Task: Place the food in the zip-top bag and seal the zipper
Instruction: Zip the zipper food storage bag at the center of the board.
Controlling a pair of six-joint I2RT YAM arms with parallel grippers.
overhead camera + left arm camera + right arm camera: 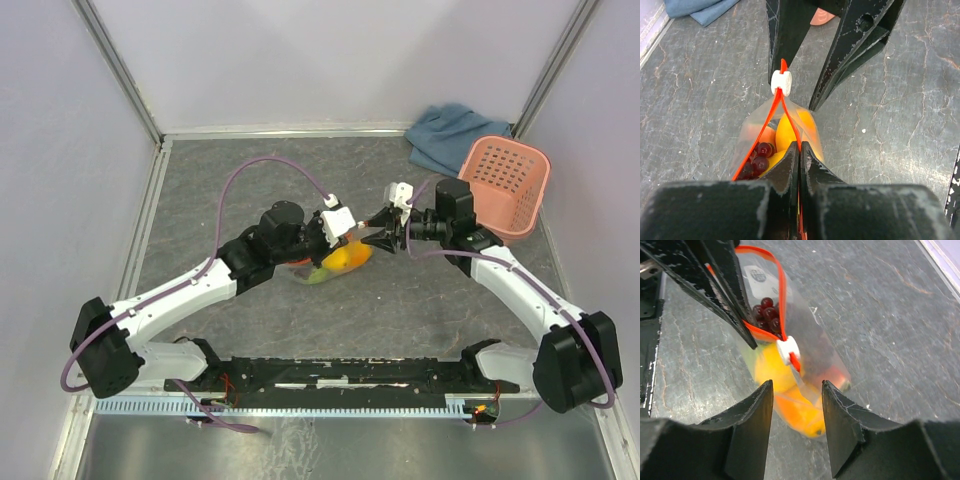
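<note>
The left gripper (pixel 799 150) is clamped shut on the zipper (pixel 771 117) at one end of the bag (pixel 330 265), which lies mid-table (pixel 200 190) with the food (pixel 770 370) inside and its mouth partly open. The right gripper (pixel 797 385) has its fingers apart on either side of the white slider (pixel 788 350), not touching it. If these fingers close off-centre, the slider could squirt free, and if the left hold is weak, the bag would likely drag along instead of sealing.

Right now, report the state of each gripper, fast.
Left gripper: shut on the zip-top bag, pinching its zipper.
Right gripper: open, holding nothing.
</note>
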